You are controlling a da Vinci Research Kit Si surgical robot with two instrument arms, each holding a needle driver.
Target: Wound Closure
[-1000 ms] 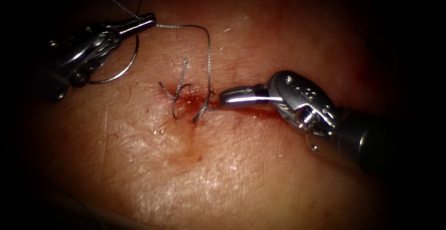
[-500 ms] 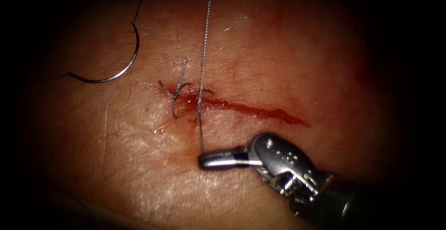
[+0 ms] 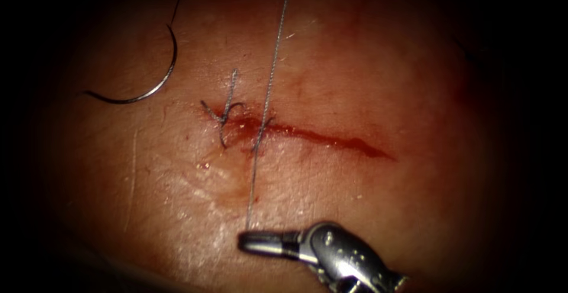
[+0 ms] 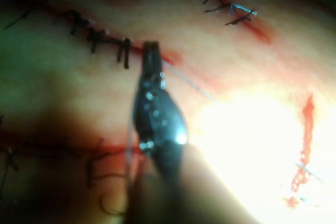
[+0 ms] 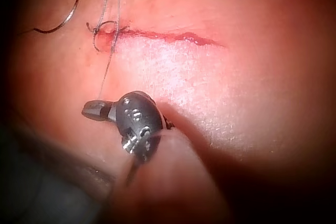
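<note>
In the endoscope view the right tool (image 3: 251, 241) sits below the cut (image 3: 319, 138), its jaws clenched on the thread (image 3: 267, 92), which runs taut up through the cut's left end and out past the top. The needle (image 3: 155, 83) lies free on the tissue (image 3: 367, 198) at upper left, held by nothing, not in the tissue. A finished stitch (image 3: 225, 115) sits just left of the thread. The left wrist view adds the left tool (image 4: 151, 61), jaws pressed together on the thread beside older stitched cuts (image 4: 100, 38). The right wrist view shows the right tool's jaws from closer.
</note>
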